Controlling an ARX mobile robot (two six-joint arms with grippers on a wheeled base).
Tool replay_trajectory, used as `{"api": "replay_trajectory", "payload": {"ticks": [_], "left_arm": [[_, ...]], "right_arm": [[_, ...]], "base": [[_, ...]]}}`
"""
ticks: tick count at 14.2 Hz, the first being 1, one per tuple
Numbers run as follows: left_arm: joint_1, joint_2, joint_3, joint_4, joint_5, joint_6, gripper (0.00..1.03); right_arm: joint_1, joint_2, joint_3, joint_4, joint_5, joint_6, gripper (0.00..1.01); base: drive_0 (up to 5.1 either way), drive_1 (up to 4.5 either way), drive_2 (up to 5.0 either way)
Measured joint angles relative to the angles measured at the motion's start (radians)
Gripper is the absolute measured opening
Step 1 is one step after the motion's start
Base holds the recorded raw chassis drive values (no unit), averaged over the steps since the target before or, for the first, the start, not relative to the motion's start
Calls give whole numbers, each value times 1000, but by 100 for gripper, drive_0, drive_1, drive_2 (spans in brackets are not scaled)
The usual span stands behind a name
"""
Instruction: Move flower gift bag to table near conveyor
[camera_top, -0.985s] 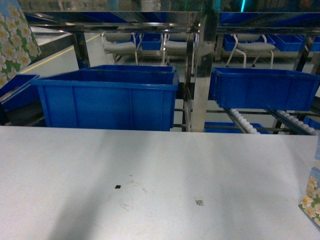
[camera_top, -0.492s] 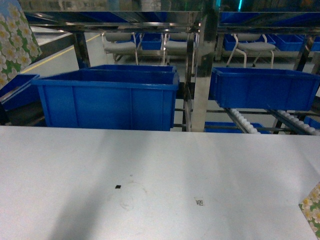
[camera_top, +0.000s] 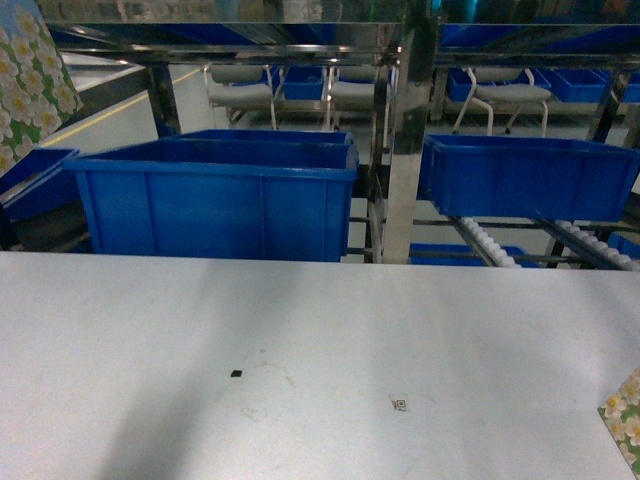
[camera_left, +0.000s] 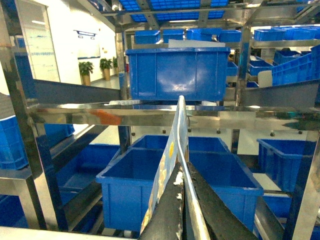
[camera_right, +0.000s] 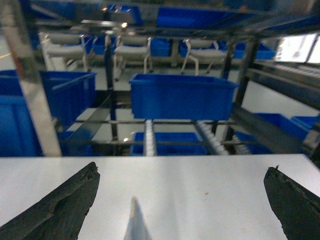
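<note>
From the head camera, the white table (camera_top: 320, 360) spreads wide, a flowered bag corner (camera_top: 624, 412) poking in at its right edge and the conveyor (camera_top: 500, 250) beyond. On the left wrist, the left gripper (camera_left: 182, 200) is clenched on the edge-on flower gift bag (camera_left: 172, 150), high before blue bins (camera_left: 177, 72). On the right wrist, the right gripper (camera_right: 182, 200) gapes wide over the table, a pale bag edge (camera_right: 136, 222) between its fingers.

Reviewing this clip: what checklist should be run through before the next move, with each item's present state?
1. Left gripper shut on the flower gift bag: ok.
2. Held bag above the table: cannot tell; the head view shows it only at the upper left edge.
3. Middle of the table free for set-down: ok.
4. Right gripper open, gripping nothing: ok.
5. Second floral bag at the table's right edge standing stable: cannot tell, mostly out of frame.
</note>
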Motion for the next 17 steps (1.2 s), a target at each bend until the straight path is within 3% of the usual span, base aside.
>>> {"api": "replay_trajectory", "payload": {"ticks": [2, 4, 5, 8, 9, 11, 17], "left_arm": [[0, 0, 0, 0, 0, 0, 2], [0, 0, 0, 0, 0, 0, 2], [0, 0, 0, 0, 0, 0, 2], [0, 0, 0, 0, 0, 0, 2], [0, 0, 0, 0, 0, 0, 2], [0, 0, 0, 0, 0, 0, 2], [0, 0, 0, 0, 0, 0, 2]], "right_arm": [[-31, -126, -21, 2, 19, -6, 98], [-35, -291, -69, -56, -1, -6, 98], [-43, -393, -93, -142, -13, -5, 98], [-66, -825, -122, -554, -56, -2, 98], [-43, -990, -131, -702, -60, -3, 98], [-14, -1045, -131, -742, -66, -13, 98], [-14, -1039, -133, -743, -65, -14, 98]], "base": [[0, 0, 0], [0, 0, 0], [0, 0, 0], [0, 0, 0], [0, 0, 0], [0, 0, 0], [0, 0, 0]]}}
